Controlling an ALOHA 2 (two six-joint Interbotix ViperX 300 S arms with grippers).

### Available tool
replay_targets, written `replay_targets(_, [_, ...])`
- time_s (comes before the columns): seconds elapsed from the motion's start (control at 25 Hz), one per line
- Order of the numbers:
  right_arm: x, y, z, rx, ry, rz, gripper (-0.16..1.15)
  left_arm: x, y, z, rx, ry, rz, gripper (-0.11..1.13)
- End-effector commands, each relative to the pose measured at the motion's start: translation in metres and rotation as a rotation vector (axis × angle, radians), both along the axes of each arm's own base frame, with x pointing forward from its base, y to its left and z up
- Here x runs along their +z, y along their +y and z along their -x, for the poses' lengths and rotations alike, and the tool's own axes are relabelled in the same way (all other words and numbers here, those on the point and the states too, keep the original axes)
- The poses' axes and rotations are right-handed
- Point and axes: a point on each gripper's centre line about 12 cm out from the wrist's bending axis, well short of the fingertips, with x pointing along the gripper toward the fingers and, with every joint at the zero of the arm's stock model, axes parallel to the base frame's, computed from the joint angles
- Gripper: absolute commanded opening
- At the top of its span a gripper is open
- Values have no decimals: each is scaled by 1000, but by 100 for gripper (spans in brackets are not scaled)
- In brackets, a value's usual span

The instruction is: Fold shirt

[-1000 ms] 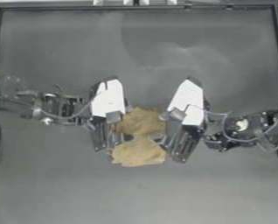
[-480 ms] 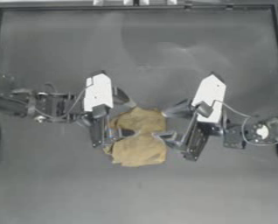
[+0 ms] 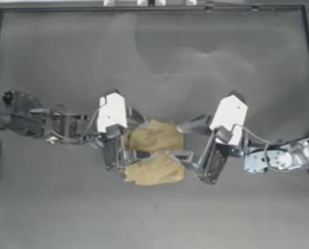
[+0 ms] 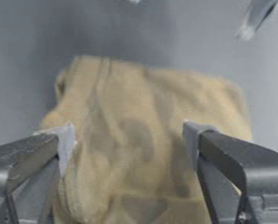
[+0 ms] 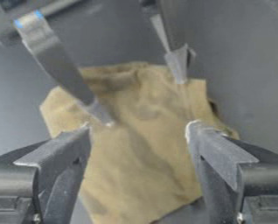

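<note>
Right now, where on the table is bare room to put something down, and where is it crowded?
Bare: the broad stretch of table beyond the shirt, up to the far frame, and the wide strip nearer than it. Crowded: the middle band, where the left pincer and right pincer sit open on either side of the folded shirt, arms reaching in from both sides.

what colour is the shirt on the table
Tan, yellowish shirt, faintly mottled; the left wrist view shows it best.
</note>
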Motion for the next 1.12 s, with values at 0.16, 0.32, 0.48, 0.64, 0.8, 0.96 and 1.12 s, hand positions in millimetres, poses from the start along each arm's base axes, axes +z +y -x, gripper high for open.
replay_targets(0.16, [11,0,-3,-13,-32,-12,94,-9,2,-3,1,-14,3,102])
replay_targets(0.32, [10,0,-2,-19,-25,-19,94,-25,1,-1,0,29,10,102])
replay_targets(0.48, [9,0,-2,-23,-21,-25,94,-36,-1,1,-3,63,16,102])
replay_targets(0.64, [11,0,-3,-19,-26,-22,94,-27,-3,-2,-11,63,6,102])
replay_targets(0.8, [14,0,-3,-18,-34,-25,94,0,-2,-8,-28,55,-28,102])
replay_targets(0.96, [17,-1,-2,-22,-39,-29,94,22,0,-10,-37,63,-60,102])
replay_targets(1.12, [14,-6,-2,-16,-21,-69,94,37,1,-9,-33,73,-75,102])
